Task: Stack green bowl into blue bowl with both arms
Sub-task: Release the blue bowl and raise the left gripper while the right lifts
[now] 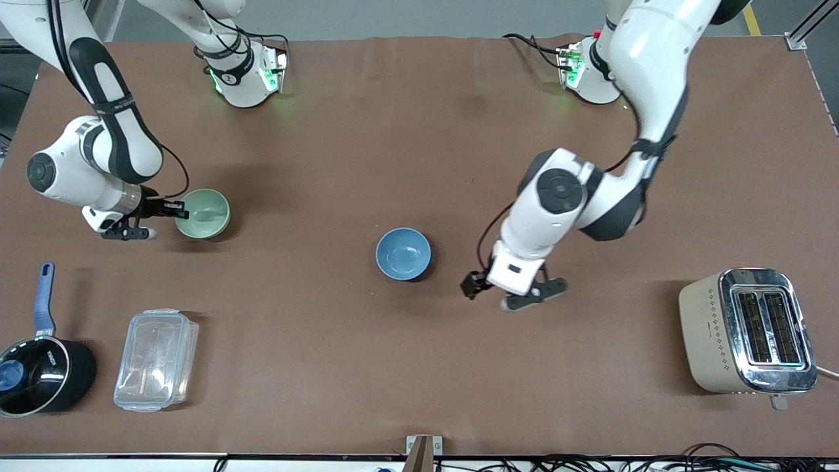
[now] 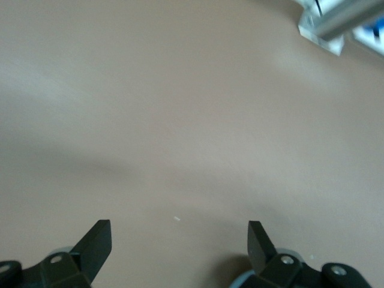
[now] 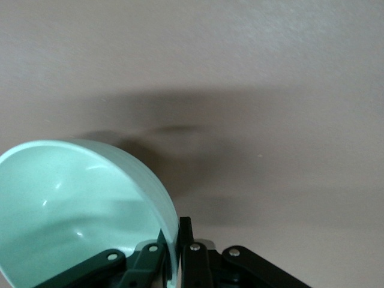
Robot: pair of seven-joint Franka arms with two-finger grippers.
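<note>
1. The brown table [image 1: 419, 367] fills the room's middle, and the two white arms reach onto it from their bases along its far edge.
2. The left arm [image 1: 645, 78] bends down over bare table between the blue bowl and the toaster. Its gripper [image 1: 482, 288] hangs just beside the blue bowl, toward the left arm's end, holding nothing. In the left wrist view the gripper [image 2: 180, 240] has its two black fingers [image 2: 96, 243] spread wide apart over plain tabletop.
3. The right arm [image 1: 98, 151] reaches down at its own end of the table, and its gripper [image 1: 175, 210] sits at the green bowl's rim.
4. The toaster [image 1: 747, 331], beige with a shiny top, stands near the front edge at the left arm's end.
5. A black saucepan with a blue handle [image 1: 39, 367] sits at the front corner of the right arm's end.
6. A clear plastic box with a lid [image 1: 156, 359] lies just beside the saucepan, toward the table's middle.
7. The green bowl [image 1: 203, 213] sits toward the right arm's end, farther from the front camera than the plastic box and well apart from the blue bowl. In the right wrist view the fingers [image 3: 195, 258] pinch the green bowl [image 3: 78, 204] at its rim, one inside the wall and one outside.
8. The blue bowl [image 1: 403, 254] stands upright and empty near the table's middle, touching nothing.
</note>
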